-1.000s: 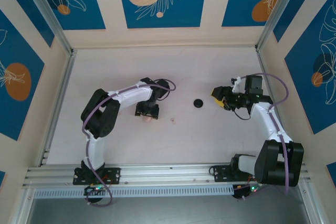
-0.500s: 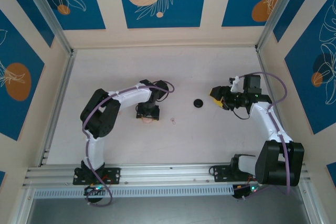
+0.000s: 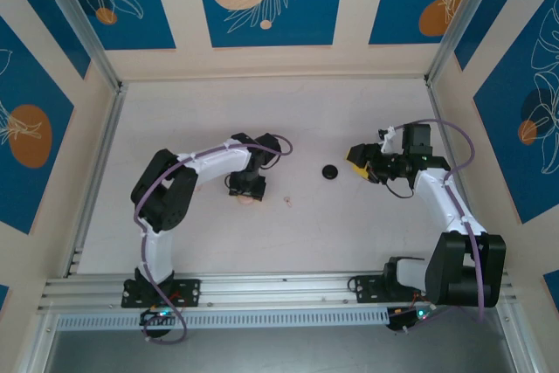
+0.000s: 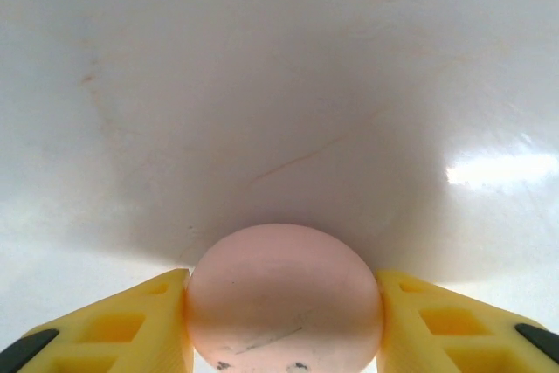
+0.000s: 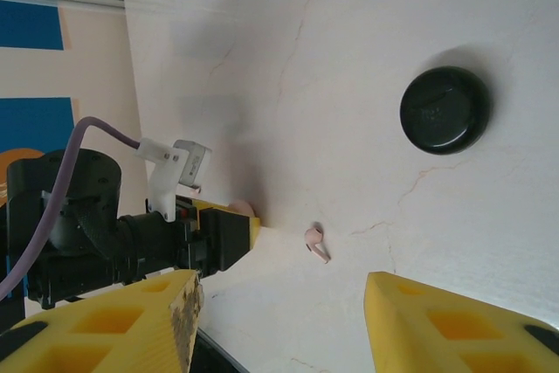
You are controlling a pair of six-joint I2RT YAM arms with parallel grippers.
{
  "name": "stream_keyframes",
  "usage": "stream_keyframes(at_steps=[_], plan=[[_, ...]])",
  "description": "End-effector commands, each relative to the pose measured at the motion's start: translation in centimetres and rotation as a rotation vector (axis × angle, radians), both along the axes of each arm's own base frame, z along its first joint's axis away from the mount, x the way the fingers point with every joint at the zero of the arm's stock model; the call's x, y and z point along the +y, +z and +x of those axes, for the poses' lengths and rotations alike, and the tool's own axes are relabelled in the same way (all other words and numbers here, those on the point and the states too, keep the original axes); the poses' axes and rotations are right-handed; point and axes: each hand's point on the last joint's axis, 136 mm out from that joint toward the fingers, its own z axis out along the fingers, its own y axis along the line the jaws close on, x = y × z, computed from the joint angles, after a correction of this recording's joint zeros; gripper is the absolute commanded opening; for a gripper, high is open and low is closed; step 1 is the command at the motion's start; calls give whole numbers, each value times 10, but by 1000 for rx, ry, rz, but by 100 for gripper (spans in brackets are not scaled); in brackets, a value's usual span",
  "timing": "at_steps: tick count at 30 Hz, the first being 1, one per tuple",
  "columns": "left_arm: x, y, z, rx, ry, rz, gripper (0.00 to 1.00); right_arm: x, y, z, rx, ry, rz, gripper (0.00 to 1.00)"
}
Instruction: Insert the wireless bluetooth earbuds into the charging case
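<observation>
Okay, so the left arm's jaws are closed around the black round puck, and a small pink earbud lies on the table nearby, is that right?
Not the puck: in the left wrist view the jaws of the left gripper press both sides of a pink rounded object. The black round puck lies free on the table. The small pink earbud does lie nearby.

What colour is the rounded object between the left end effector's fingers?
The rounded object is pale pink; the left wrist view shows it best.
</observation>
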Motion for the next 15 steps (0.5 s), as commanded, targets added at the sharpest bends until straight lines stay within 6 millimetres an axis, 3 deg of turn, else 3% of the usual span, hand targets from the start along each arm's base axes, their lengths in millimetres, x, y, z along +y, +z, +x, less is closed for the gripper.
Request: stream_keyframes(at_steps=[1, 9, 15], plan=[[-27, 39, 6, -111, -245, -111, 40, 12, 15, -2, -34, 74, 55, 52], [-93, 100, -26, -331, -762, -515, 41, 41, 26, -22, -50, 245, 177, 52], [-101, 127, -46, -506, -1019, -645, 42, 71, 40, -44, -24, 399, 306, 52]])
